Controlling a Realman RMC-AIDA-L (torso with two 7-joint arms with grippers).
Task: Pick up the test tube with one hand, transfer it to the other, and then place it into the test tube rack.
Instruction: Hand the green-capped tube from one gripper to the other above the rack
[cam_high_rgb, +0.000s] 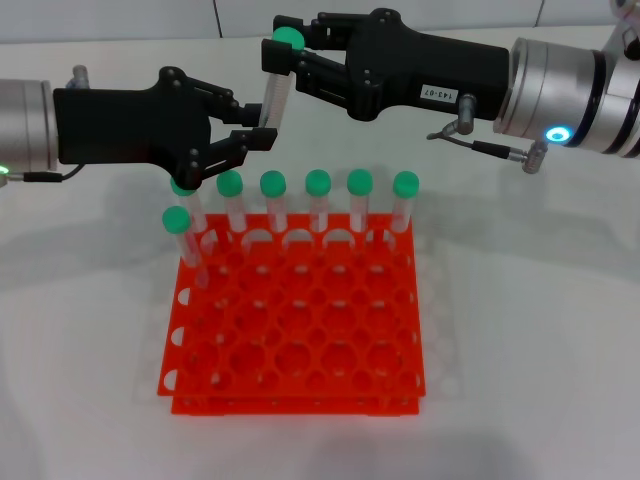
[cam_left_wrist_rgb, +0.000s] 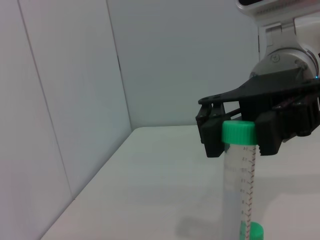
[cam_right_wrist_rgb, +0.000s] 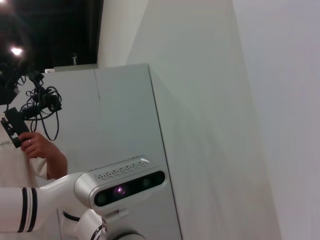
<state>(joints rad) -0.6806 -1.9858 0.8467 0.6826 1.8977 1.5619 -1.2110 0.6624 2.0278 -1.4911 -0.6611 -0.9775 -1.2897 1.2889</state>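
The test tube (cam_high_rgb: 274, 92), clear with a green cap, hangs in the air above the back of the orange-red test tube rack (cam_high_rgb: 300, 345). My left gripper (cam_high_rgb: 262, 124), the one without a label, is shut on the tube's lower end. My right gripper (cam_high_rgb: 284, 45), with the white label strip, comes in from the right, and its fingers press on both sides of the green cap. In the left wrist view the tube (cam_left_wrist_rgb: 240, 180) stands upright with its cap between the right gripper's black fingers (cam_left_wrist_rgb: 213, 137).
Several other green-capped tubes (cam_high_rgb: 318, 200) stand in the rack's back row, and one (cam_high_rgb: 178, 235) stands in the second row at the left. The rack's other holes are open. A white table (cam_high_rgb: 540, 330) surrounds the rack.
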